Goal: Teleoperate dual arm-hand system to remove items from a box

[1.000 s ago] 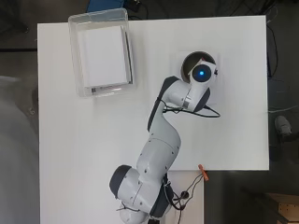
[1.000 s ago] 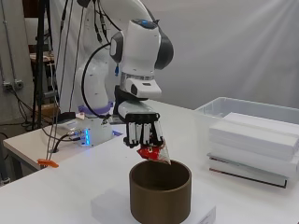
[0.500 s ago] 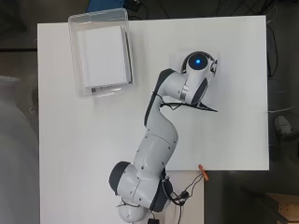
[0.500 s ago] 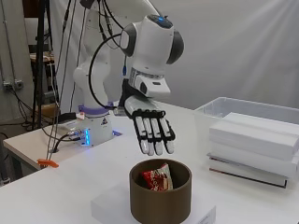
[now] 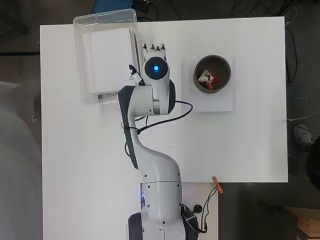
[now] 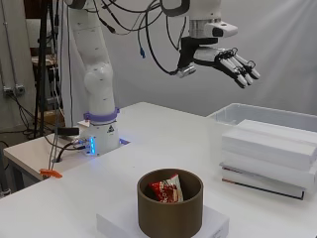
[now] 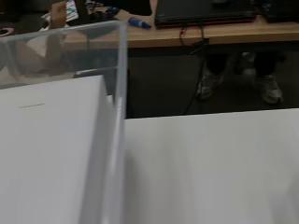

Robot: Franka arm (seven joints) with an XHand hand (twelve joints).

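The hand is raised high above the table, with its fingers straight, side by side and slightly spread; it holds nothing. In the overhead view only the fingertips show past the arm's wrist, just right of the right wall of the clear box. The clear box stands at the far left of the table and holds a stack of flat white boxes that fills most of it. In the wrist view the clear wall stands upright beside the top white box, with bare table to the other side.

A brown round cup stands on a flat white block at the far right of the table, well apart from the clear box. A red-and-white packet lies inside the cup, tilted against its wall. An orange clip lies at the table's near edge, right of the arm's base.
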